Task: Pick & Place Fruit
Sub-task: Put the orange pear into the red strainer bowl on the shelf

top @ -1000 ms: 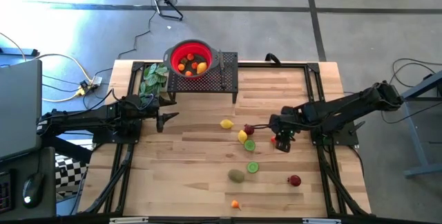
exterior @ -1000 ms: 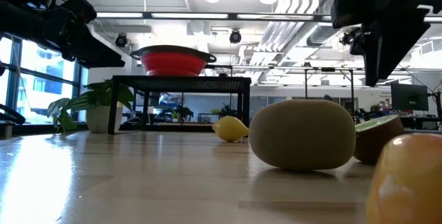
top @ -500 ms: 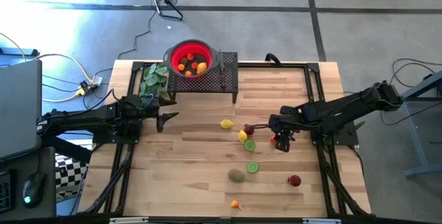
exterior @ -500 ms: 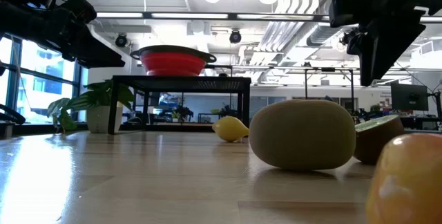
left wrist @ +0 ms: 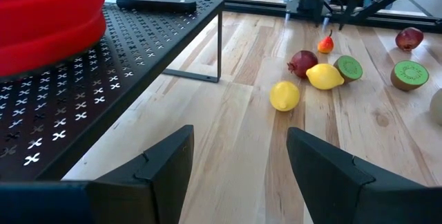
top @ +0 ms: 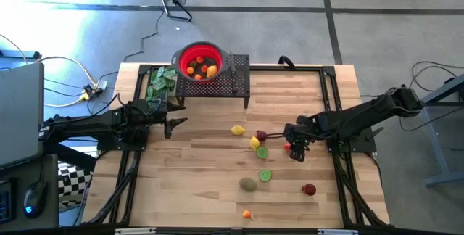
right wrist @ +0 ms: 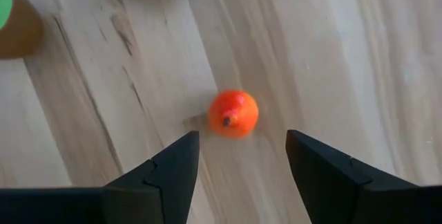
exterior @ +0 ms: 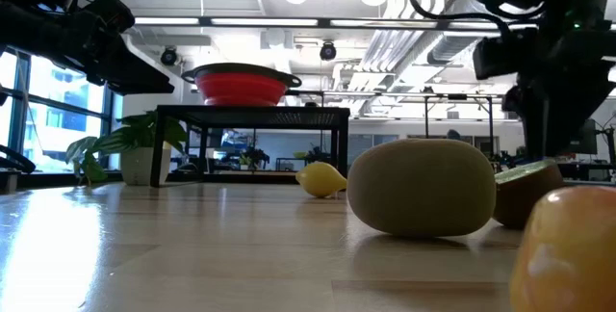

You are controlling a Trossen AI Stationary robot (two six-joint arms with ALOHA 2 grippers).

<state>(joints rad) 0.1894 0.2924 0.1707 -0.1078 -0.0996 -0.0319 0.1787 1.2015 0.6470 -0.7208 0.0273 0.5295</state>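
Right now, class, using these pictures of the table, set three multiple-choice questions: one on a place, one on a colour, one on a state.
1. Where does the bowl stand?
A. on the black rack
B. on the floor
C. beside the kiwi

2. What colour is the fruit below the right gripper?
A. green
B. orange-red
C. blue

3. How are the left gripper's fingers?
A. shut on a lemon
B. open, holding nothing
C. shut on the rack

Answers: 1 A, the high view shows it on the rack; 2 B, the right wrist view shows it; 3 B, bare wood shows between its fingers.
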